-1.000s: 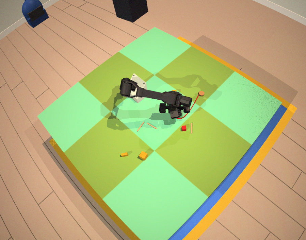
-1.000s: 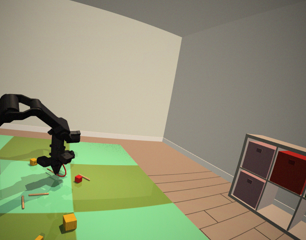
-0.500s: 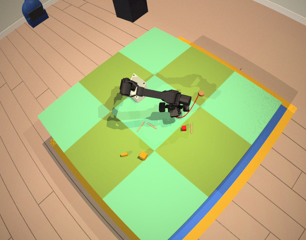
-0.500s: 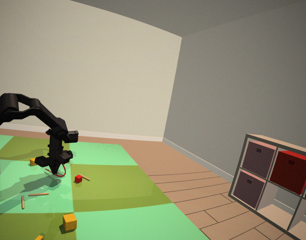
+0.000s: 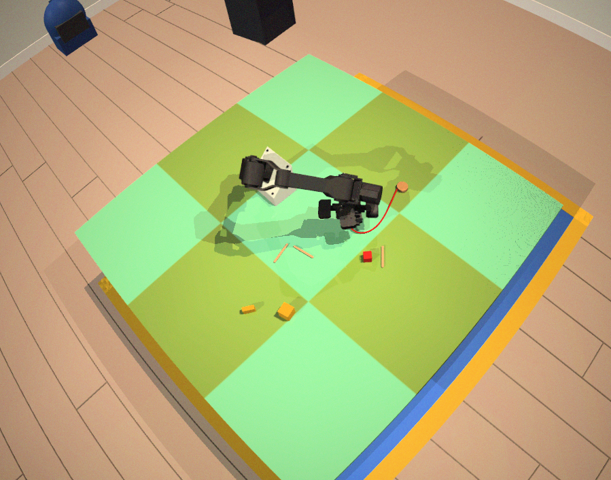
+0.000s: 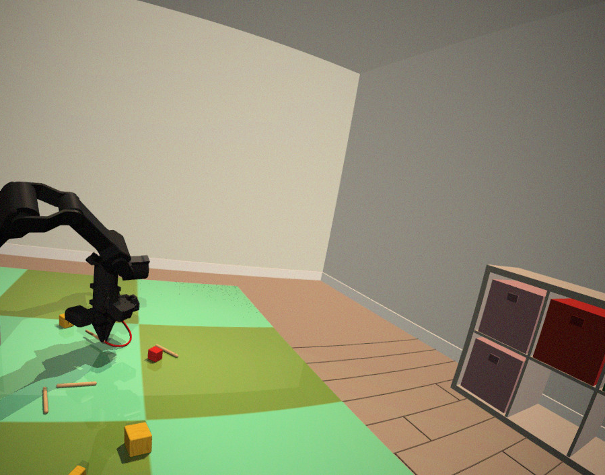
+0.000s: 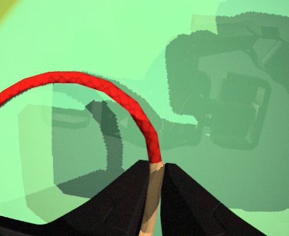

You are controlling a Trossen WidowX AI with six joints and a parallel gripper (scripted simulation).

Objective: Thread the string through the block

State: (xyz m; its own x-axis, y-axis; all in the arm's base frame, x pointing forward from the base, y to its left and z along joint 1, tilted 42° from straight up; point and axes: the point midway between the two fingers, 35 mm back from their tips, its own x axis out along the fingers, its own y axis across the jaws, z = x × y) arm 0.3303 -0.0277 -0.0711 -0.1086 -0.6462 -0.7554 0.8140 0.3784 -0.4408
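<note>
My gripper is shut on the thin wooden stick, close to its string end, a little above the table. The stick's other end sticks out to the left in the exterior view. The red string curves from the stick to the round wooden button. The wooden block stands behind the gripper in the exterior view, partly covered by it; its hole cannot be made out. In the top view the arm hides the block.
Two loose sticks lie in front of the arm. A red cube lies beside another loose stick. An orange cube and a small orange piece lie farther forward.
</note>
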